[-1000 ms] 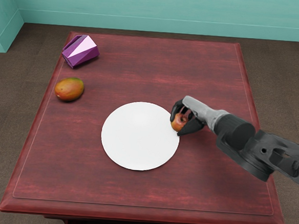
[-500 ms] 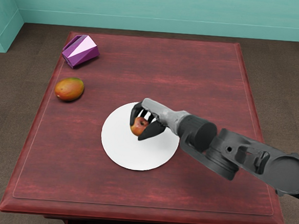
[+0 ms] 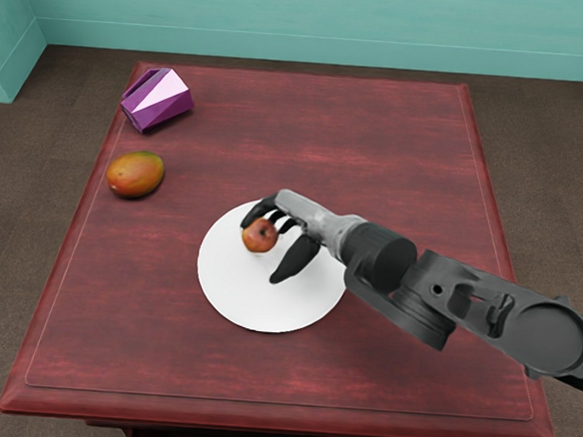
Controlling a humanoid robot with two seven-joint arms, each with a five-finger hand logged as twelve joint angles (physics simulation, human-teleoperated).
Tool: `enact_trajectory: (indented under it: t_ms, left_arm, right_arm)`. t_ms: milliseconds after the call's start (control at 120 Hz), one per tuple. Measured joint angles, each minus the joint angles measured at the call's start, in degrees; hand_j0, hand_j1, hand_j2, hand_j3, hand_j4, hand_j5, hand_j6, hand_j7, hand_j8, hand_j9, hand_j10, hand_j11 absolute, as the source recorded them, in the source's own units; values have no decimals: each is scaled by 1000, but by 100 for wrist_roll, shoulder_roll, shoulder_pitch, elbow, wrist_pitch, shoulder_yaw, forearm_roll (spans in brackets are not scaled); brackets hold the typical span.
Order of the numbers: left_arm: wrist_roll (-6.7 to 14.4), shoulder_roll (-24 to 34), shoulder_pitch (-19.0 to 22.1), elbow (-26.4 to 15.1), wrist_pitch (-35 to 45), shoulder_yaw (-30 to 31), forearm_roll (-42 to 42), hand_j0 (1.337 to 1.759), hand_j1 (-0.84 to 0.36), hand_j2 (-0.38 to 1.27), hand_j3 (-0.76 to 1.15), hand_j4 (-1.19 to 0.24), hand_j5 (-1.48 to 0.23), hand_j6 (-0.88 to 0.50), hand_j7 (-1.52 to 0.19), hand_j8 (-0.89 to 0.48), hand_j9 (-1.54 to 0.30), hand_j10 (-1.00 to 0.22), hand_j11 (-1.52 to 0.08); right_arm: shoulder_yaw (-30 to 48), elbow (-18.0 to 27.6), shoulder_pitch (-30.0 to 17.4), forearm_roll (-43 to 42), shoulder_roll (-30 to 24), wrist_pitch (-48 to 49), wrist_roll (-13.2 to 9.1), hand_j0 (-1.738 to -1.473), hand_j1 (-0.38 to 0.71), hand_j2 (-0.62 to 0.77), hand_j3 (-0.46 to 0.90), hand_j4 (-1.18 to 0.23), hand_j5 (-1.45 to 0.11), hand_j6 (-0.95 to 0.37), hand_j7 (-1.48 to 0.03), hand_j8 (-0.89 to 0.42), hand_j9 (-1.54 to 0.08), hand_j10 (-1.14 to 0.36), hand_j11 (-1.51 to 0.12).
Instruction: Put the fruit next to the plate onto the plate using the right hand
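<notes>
A small red-orange apple (image 3: 260, 235) lies on the upper left part of the round white plate (image 3: 256, 298) in the middle of the table. My right hand (image 3: 278, 240) hovers over the plate just right of the apple, its arm coming in from the right edge. Its fingers (image 3: 269, 210) are spread behind the apple and the thumb (image 3: 290, 262) points down to the front, so the hand is open and the apple sits free at the fingertips. The left arm does not show.
A red-green mango (image 3: 135, 173) lies near the left edge of the dark red table (image 3: 397, 136). A purple faceted box (image 3: 157, 98) stands at the back left corner. My forearm (image 3: 436, 294) crosses the table's right front part.
The hand carried the apple from the plate's right rim leftward over the plate, then opened its fingers. The apple now rests on the plate, slightly further left.
</notes>
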Motion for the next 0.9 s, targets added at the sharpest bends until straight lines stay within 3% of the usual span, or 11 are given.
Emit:
enact_trajectory:
  t_ms: [150, 333, 483, 600, 775, 900]
  left_arm:
    - [0, 0, 0, 0, 0, 0, 0, 1658, 55, 49, 0, -245, -318, -245, -318, -245, -318, -245, -318]
    - [0, 0, 0, 0, 0, 0, 0, 1658, 55, 49, 0, -245, -318, -245, -318, -245, -318, -245, -318]
    - [0, 0, 0, 0, 0, 0, 0, 1658, 55, 49, 0, -245, -318, -245, -318, -245, -318, -245, -318]
    - [0, 0, 0, 0, 0, 0, 0, 1658, 55, 49, 0, -245, -318, -245, -318, -245, -318, -245, -318]
    - [0, 0, 0, 0, 0, 0, 0, 1658, 55, 49, 0, -245, -318, -245, -318, -245, -318, -245, -318]
    - [0, 0, 0, 0, 0, -1, 0, 1658, 55, 49, 0, -245, -318, -245, -318, -245, -318, -245, -318]
  right_arm:
    - [60, 0, 3, 135, -27, 1, 0, -1657, -122, -3, 0, -294, -298, -148, -287, -146, -292, -199, -292]
    - [523, 137, -1, 879, -279, 347, 0, -1658, -225, -6, 0, -147, -156, -88, -152, -87, -154, -108, -154]
    - [1734, 152, -95, 3008, -953, 2197, 0, -1658, -264, -7, 0, -92, -103, -64, -101, -64, -102, -74, -102]
    - [2351, -352, -317, 4817, -1614, 3593, 0, -1658, -280, -7, 0, -70, -81, -54, -80, -53, -80, -59, -80]
    - [2651, -1170, -640, 6722, -2379, 4183, 0, -1658, -294, -7, 0, -51, -63, -45, -62, -44, -62, -47, -62]
    - [2664, -1458, -1034, 7676, -3058, 4278, 0, -1658, -300, -7, 0, -43, -55, -39, -54, -39, -54, -41, -54]
